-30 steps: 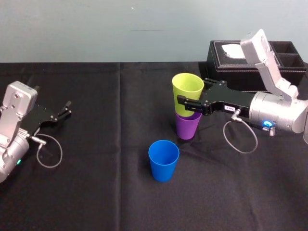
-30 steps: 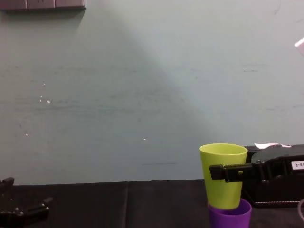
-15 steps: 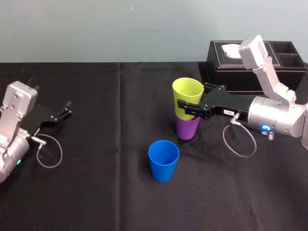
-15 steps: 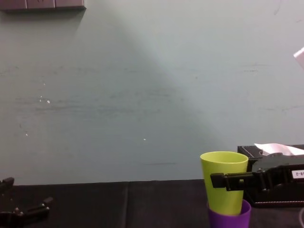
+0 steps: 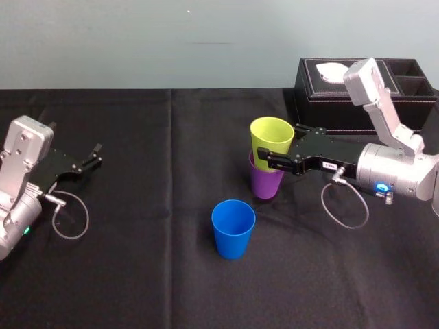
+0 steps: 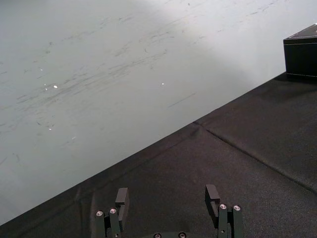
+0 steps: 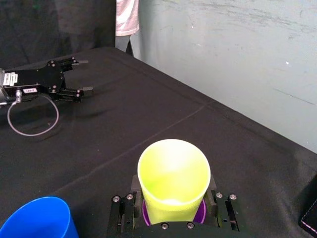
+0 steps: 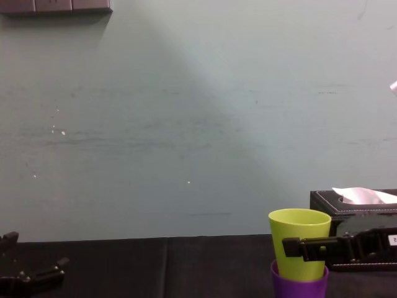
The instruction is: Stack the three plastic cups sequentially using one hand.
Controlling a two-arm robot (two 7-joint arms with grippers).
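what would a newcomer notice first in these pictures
The bright yellow-green cup stands out most: it sits nested in the purple cup at the middle right of the black table, with the right gripper shut around it. Next comes the blue cup, standing alone nearer the robot. The left gripper rests open at the far left.

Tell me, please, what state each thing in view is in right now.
yellow-green cup: upright, nested in the purple cup, gripped by the right claw.
purple cup: upright on the table, holding the yellow-green cup.
blue cup: upright, empty, standing alone.
right claw: shut on the yellow-green cup.
left claw: open, empty, parked at the table's left.
tissue box: tissue sticking out.
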